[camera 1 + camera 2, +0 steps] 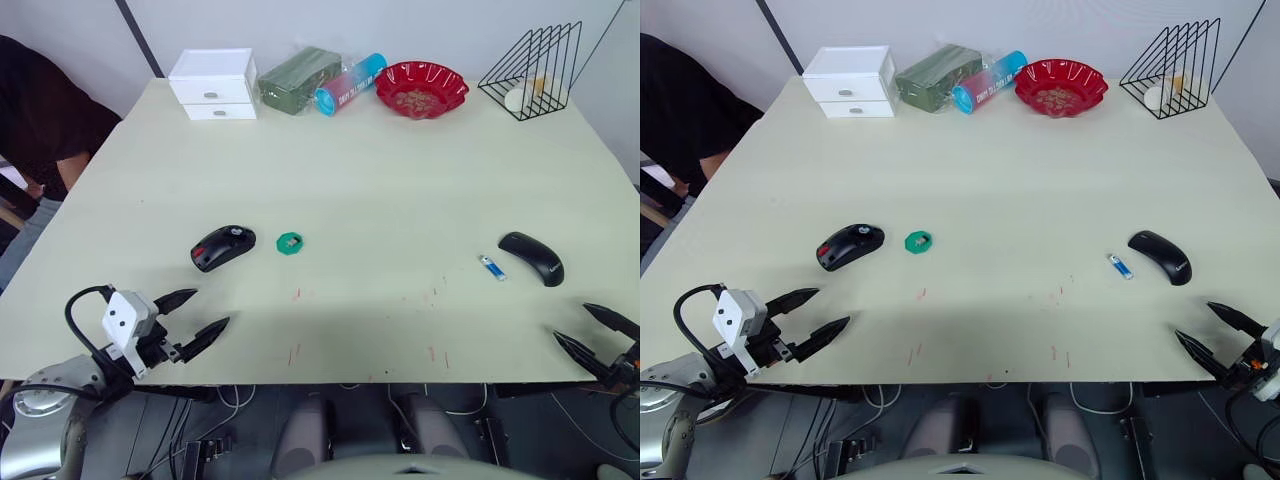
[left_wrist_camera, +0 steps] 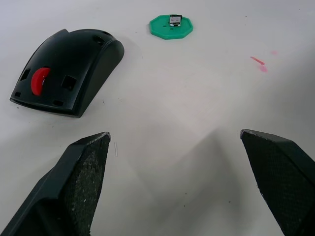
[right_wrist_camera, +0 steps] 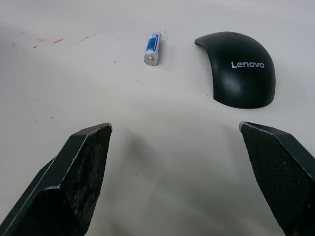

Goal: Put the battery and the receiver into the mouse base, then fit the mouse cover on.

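- L gripper (image 1: 196, 314): your fingers spread wide, empty, at table's (image 1: 380, 170) near edge.
- Base (image 1: 222, 246): just ahead of L gripper, flat on table.
- Receiver (image 2: 174, 20): on green disc (image 2: 171, 26), ahead of L gripper, beside base, not touching.
- R gripper (image 1: 596, 332): wide open, empty.
- Battery (image 3: 152, 47): ahead of R gripper, lying flat.
- Cover (image 3: 240, 68): ahead of R gripper, next to battery, apart from it.

"Lenovo" in white on the mouse cover (image 3: 241, 69), other lettering unreadable
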{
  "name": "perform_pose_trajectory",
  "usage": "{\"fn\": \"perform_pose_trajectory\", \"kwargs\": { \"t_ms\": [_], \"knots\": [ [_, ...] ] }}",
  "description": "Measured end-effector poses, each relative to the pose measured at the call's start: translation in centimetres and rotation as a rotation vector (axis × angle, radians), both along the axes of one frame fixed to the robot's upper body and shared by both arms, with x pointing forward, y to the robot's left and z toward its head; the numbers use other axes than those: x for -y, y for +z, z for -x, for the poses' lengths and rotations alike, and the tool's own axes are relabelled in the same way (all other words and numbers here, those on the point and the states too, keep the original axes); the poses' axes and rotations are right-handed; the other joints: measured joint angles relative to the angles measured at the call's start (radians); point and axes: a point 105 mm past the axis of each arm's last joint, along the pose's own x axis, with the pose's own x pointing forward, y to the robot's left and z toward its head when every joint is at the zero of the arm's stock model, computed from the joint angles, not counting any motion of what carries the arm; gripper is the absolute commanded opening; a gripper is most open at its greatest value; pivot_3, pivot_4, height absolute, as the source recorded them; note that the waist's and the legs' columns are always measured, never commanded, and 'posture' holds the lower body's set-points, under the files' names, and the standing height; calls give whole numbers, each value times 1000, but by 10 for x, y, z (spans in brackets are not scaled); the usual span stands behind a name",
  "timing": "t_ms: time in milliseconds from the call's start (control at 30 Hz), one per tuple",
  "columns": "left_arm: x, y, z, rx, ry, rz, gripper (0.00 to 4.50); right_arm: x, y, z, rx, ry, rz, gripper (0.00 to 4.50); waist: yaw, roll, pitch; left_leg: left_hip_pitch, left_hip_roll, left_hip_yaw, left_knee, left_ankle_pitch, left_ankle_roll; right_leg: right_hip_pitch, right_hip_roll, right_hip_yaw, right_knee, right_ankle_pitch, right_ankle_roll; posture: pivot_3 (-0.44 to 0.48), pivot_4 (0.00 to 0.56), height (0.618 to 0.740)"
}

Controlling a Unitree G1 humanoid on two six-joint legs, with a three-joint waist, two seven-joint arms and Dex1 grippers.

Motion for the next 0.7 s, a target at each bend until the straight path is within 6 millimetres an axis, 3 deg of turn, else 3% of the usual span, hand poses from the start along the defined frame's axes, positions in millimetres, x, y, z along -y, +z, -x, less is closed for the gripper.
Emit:
{"fn": "perform_pose_trajectory", "kwargs": {
  "t_ms": [100, 233, 700],
  "knots": [
    [-3, -2, -1, 13, -3, -4, 4500, 0, 0, 0, 1, 0, 0, 4382, 0, 1, 0, 0, 0, 0, 0, 0, 0, 0, 0, 0, 0, 0, 0, 0, 150, 740],
    [-18, -21, 4, -9, 24, 17, 4500, -1, 1, 0, 3, 0, 4, 4382, -1, 0, 0, 1, -1, 2, 0, 0, 0, 0, 1, 1, 0, 0, 0, 0, 150, 740],
    [-30, -24, 5, 27, -31, 13, 4500, -6, 6, -1, 22, 24, 10, 4382, -2, 0, -1, 2, 0, 3, -1, 0, 0, 0, 0, 2, 0, 0, 0, 0, 150, 740]
  ]
}}
